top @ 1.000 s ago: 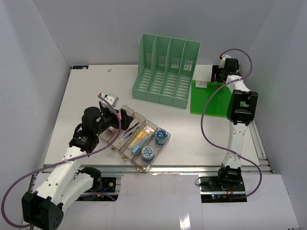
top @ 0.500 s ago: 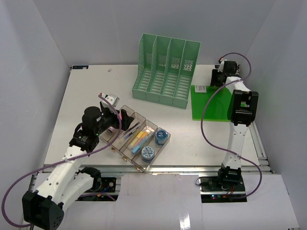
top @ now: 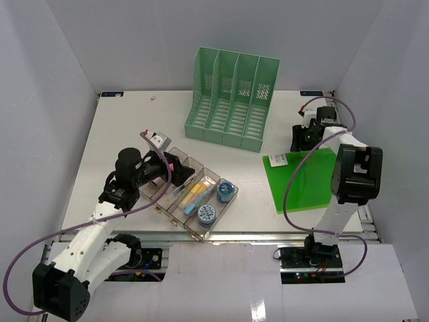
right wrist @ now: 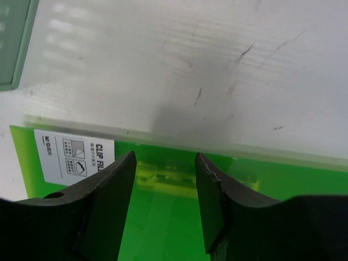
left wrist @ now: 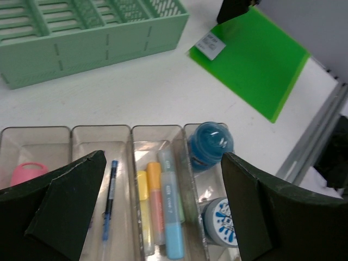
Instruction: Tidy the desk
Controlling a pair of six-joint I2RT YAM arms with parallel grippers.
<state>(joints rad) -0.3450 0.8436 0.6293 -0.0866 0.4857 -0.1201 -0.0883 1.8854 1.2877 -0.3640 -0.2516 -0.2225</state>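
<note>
Your arms are working over the white desk (top: 127, 127), which is filling the middle of the top view.
Your left gripper (left wrist: 163, 157) is hanging, fingers wide apart, over the clear tray (left wrist: 70, 130) at lower left. Your right gripper (right wrist: 166, 157) is straddling the edge of the green folder (top: 305, 181) at right; whether it is clamping cannot be told.

The left arm (top: 90, 231) runs from its base at the near left corner up and to the right, kept high, with the elbow well raised. The left pincer (top: 171, 168) points rightward and down, and its fingers (left wrist: 60, 212) are spread wide apart. The right arm (top: 333, 213) climbs steeply from its base to a high elbow, then the forearm reaches toward the back. The right pincer (top: 299, 139) aims downward. Its fingers (right wrist: 103, 206) are about half open, and I can't tell whether they pinch anything.
</note>
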